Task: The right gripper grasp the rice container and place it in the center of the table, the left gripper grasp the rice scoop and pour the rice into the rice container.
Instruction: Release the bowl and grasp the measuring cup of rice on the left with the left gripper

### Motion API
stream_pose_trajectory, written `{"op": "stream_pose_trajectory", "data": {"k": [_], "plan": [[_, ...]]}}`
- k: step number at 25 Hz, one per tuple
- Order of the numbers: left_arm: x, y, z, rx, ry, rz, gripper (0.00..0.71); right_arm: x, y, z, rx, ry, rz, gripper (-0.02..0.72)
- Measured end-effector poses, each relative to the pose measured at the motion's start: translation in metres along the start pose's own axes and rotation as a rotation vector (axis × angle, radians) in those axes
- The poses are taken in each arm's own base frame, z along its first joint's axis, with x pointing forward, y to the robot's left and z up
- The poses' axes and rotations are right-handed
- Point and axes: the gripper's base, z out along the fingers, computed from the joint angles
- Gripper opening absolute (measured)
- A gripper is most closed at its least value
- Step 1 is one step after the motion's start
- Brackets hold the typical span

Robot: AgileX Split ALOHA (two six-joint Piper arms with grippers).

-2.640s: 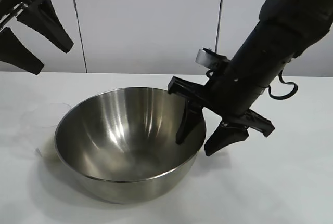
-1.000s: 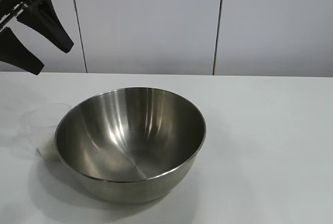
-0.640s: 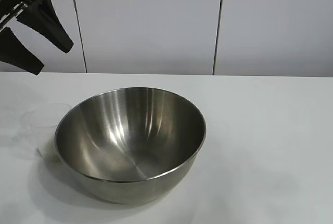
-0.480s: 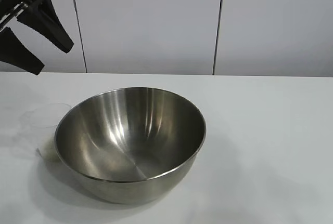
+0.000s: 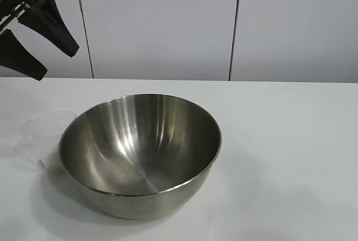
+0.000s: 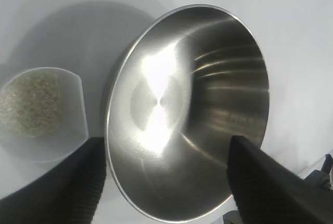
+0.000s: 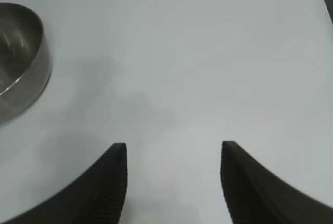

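Note:
The rice container (image 5: 140,140), a large shiny steel bowl, stands upright and empty on the white table, left of the middle in the exterior view. Close at its left stands the rice scoop (image 5: 47,126), a small clear cup. Seen from the left wrist, the scoop (image 6: 39,112) holds the rice (image 6: 31,102) and stands just beside the bowl (image 6: 187,130). My left gripper (image 5: 55,64) hangs open high above the scoop and bowl, holding nothing. My right gripper (image 7: 173,144) is open over bare table, off to one side of the bowl (image 7: 21,63), and is out of the exterior view.
The white table (image 5: 291,140) stretches to the right of the bowl. A pale panelled wall (image 5: 168,23) stands behind the table's far edge.
The right arm, earlier with its fingers astride the bowl's right rim, has let go and left the exterior view. Over the last second the bowl, the scoop and the left gripper have stayed still.

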Motion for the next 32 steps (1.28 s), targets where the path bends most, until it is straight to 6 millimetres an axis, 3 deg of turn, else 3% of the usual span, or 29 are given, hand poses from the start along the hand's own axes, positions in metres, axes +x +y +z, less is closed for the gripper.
{"op": "stream_pose_trajectory", "data": {"k": [22,26,29,32], "plan": [[-0.004,0.002,0.0,-0.017,-0.04,0.001,0.486,0.0,0.0,0.0,0.002,0.0,0.001,0.37],[-0.008,0.002,-0.005,-0.043,-0.067,0.089,0.486,0.0,0.0,0.0,0.002,0.0,0.001,0.37],[-0.01,-0.002,-0.021,-0.125,-0.128,0.202,0.479,0.0,0.0,0.0,0.002,0.0,0.001,0.37],[-0.007,-0.02,-0.06,-0.25,-0.283,0.335,0.476,0.0,0.0,0.0,0.002,0.001,0.001,0.37]]}}
